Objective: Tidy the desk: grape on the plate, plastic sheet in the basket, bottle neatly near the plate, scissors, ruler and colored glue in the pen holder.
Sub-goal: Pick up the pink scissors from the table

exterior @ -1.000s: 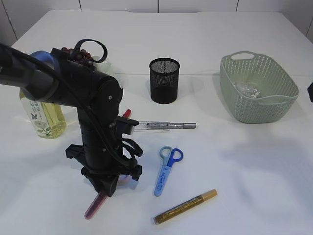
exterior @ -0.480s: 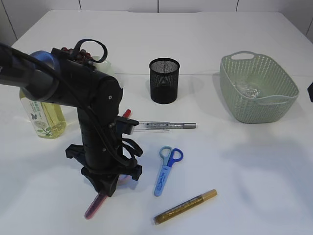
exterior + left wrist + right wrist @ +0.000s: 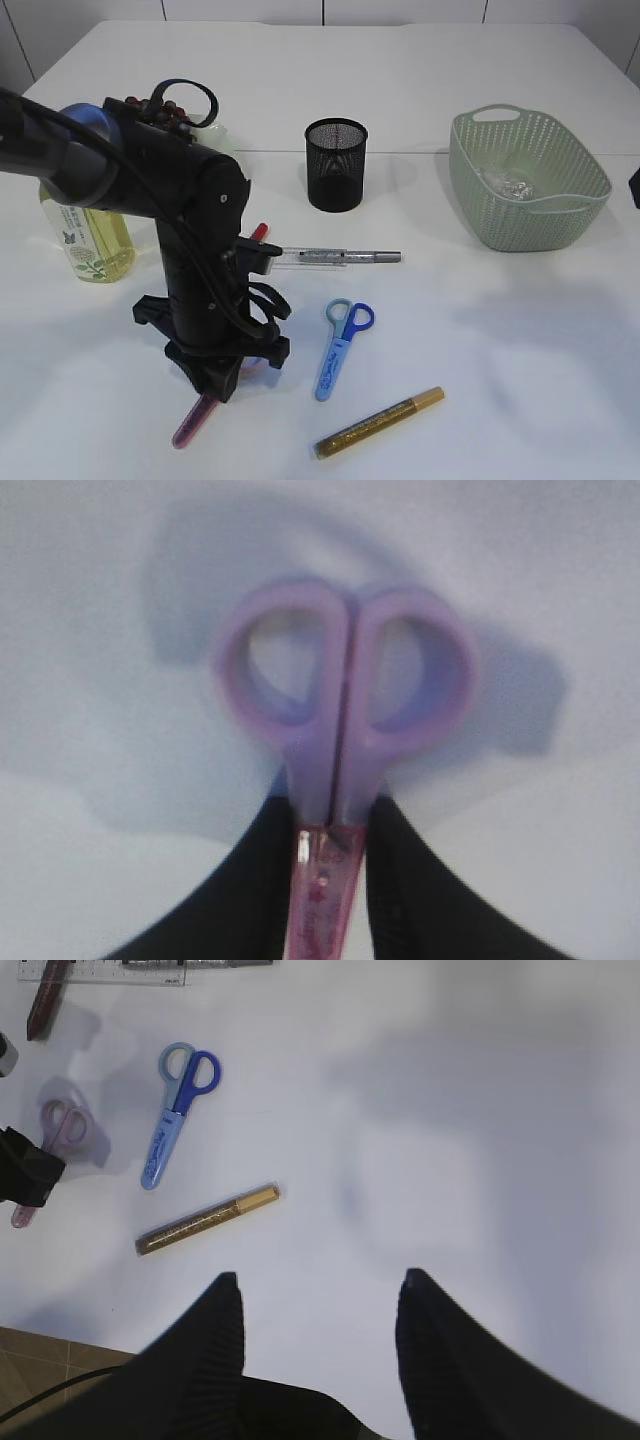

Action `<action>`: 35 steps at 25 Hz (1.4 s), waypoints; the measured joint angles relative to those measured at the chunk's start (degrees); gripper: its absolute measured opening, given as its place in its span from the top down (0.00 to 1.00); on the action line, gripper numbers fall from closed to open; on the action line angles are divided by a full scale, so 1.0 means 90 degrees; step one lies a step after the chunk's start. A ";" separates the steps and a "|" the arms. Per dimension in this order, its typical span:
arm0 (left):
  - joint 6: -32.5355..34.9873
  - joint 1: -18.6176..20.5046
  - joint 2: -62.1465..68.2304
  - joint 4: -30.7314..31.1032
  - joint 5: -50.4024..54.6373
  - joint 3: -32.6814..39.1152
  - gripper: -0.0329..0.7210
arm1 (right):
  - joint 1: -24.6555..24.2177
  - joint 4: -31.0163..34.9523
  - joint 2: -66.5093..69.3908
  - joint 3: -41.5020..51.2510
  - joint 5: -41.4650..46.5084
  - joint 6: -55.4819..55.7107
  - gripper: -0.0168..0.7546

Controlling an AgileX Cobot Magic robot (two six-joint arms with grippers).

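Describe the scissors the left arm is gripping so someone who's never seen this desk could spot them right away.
Start at the black left arm on the white table; at its base the left gripper pinches the small pink scissors with lilac handles, their pink sheathed blades poking out below. The neighbouring blue-handled scissors lie free.

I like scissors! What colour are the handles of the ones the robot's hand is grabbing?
Light purple handles, seen best in the left wrist view.

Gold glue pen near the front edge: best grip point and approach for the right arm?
Grip the gold glue pen mid-barrel, coming straight down, jaws across its long axis. It lies flat and diagonal on the table, cap end up-right, nothing touching it. The right gripper is open and probably wide enough.
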 joint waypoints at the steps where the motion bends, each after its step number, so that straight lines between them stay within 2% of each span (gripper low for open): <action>1: 0.0000 0.0000 0.0001 -0.0009 0.0001 0.0000 0.75 | 0.0000 0.0000 0.0000 0.0000 0.0000 0.0000 0.46; 35: 0.0000 0.0000 -0.0522 -0.0037 0.0205 0.0020 0.75 | 0.0000 0.0000 0.0090 0.0000 0.0000 0.0000 0.46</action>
